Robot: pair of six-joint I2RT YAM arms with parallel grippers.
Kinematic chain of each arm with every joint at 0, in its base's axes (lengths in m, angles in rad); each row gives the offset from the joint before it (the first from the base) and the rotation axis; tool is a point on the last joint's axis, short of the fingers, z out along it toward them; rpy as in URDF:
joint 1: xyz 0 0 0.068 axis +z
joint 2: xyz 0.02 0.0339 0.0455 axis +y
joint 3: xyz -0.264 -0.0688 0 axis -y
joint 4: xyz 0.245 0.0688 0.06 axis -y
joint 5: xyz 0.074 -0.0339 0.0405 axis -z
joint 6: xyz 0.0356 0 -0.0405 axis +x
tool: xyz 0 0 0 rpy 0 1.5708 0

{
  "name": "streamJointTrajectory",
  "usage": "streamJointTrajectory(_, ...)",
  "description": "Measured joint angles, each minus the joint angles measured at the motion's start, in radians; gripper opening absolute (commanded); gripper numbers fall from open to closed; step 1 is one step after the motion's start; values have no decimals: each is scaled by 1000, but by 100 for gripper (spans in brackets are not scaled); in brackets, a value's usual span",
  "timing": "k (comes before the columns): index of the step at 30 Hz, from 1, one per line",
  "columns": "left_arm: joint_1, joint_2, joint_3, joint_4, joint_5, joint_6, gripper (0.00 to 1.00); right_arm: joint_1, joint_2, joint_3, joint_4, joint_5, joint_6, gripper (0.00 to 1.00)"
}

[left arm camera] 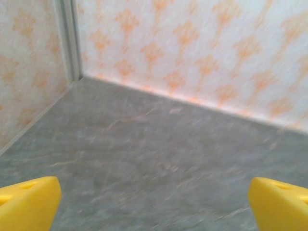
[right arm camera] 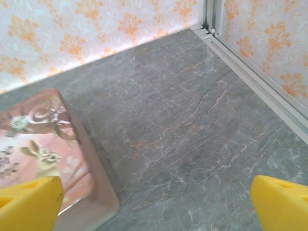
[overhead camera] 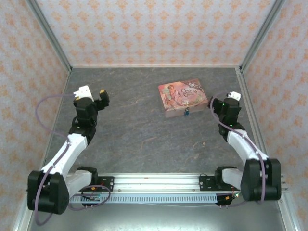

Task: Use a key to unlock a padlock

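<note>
At the left of the top view, the left arm (overhead camera: 62, 159) rises from its base in the lower left corner, bends at the elbow and points the left gripper (overhead camera: 92, 94) towards the upper part of the frame, above bare table (overhead camera: 139, 139); in its wrist view the two yellow fingertips (left arm camera: 29, 204) sit in the bottom corners, spread wide with only grey surface between them. On the right side the right arm (overhead camera: 243, 142) mirrors this pose, the right gripper (overhead camera: 222, 99) aimed up and slightly leftward, near the right end of the pink tin (overhead camera: 183, 96); its yellow tips (right arm camera: 29, 202) also stand far apart and empty. The padlock (overhead camera: 186, 113) lies at the tin's lower edge, a little right of frame centre, a tiny blue speck with a pale top; whether it touches the tin cannot be told, and its shackle is too small to make out. The left wrist view is blurred. In the right wrist view the tin is cut off by the left edge and partly covered by a fingertip. The tin is a rectangular box with rounded corners and a glossy illustrated lid; the table is matte grey with stone veins; the walls (overhead camera: 154, 29) carry an orange floral pattern, framed by metal rails (overhead camera: 49, 36)
</note>
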Motion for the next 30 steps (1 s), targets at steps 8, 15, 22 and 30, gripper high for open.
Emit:
streamJointTrajectory(8, -221, -76, 45, -229, 160, -266, 100, 66, -270, 43, -568, -40, 206, 84)
streamJointTrajectory(15, -475, -66, -30, -235, 178, -389, 100, 222, -289, 26, -843, -98, 401, 61)
streamJointTrajectory(22, -507, 23, -47, -227, 177, -427, 100, 452, -42, 35, -940, 3, 505, 50)
streamJointTrajectory(30, -507, 63, -45, -204, 177, -426, 100, 531, 165, 101, -985, 106, 536, 44)
